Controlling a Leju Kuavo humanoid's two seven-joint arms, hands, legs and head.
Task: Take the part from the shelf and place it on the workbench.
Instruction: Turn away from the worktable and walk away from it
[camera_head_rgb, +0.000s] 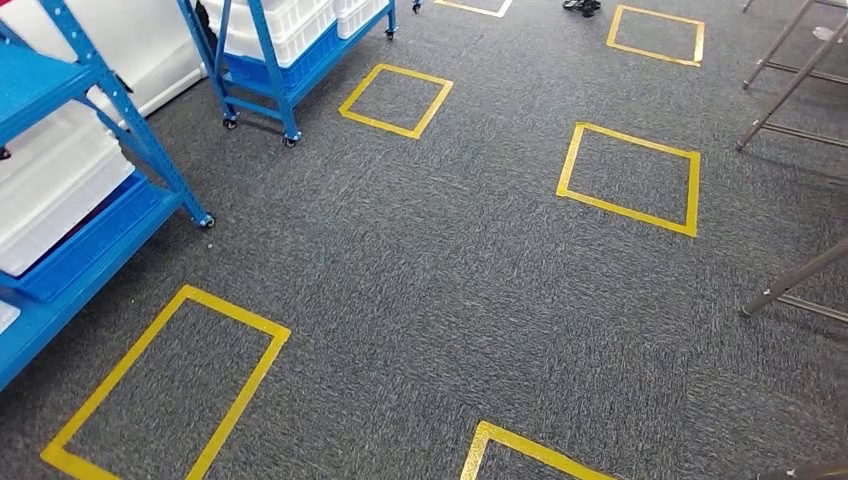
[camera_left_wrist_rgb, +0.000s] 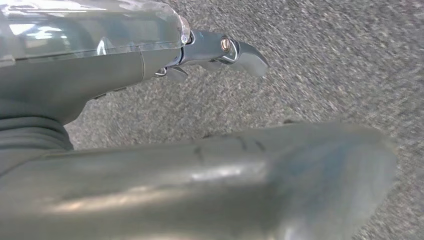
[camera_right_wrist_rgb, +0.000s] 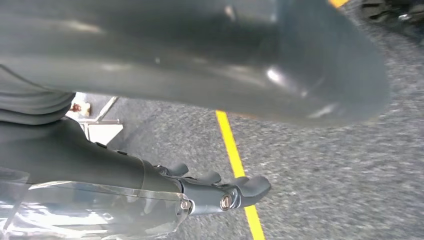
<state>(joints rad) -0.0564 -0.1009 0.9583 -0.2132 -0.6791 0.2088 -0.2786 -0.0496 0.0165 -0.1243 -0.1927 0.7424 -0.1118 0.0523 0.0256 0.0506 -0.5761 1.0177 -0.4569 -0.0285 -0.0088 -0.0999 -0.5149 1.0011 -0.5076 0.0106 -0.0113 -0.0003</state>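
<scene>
Clearly you have the whole job ahead: from the head view, the blue shelf (camera_head_rgb: 95, 235) stands at your left with white bins (camera_head_rgb: 55, 190) on it, yellow tape squares (camera_head_rgb: 630, 178) mark the grey carpet (camera_head_rgb: 440, 290), and neither the part nor a counter can be made out. At the left wrist, the left hand (camera_left_wrist_rgb: 200, 55) hangs over carpet, fingers loosely extended, grasping nothing. At the right wrist, the right hand (camera_right_wrist_rgb: 210, 187) likewise holds nothing, above a yellow tape line (camera_right_wrist_rgb: 235, 160).

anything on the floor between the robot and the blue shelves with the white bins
Nothing visible does: the grey carpet up to the blue shelf bears only flat yellow tape squares. Both hands, left and right, hang over the floor holding nothing.
</scene>
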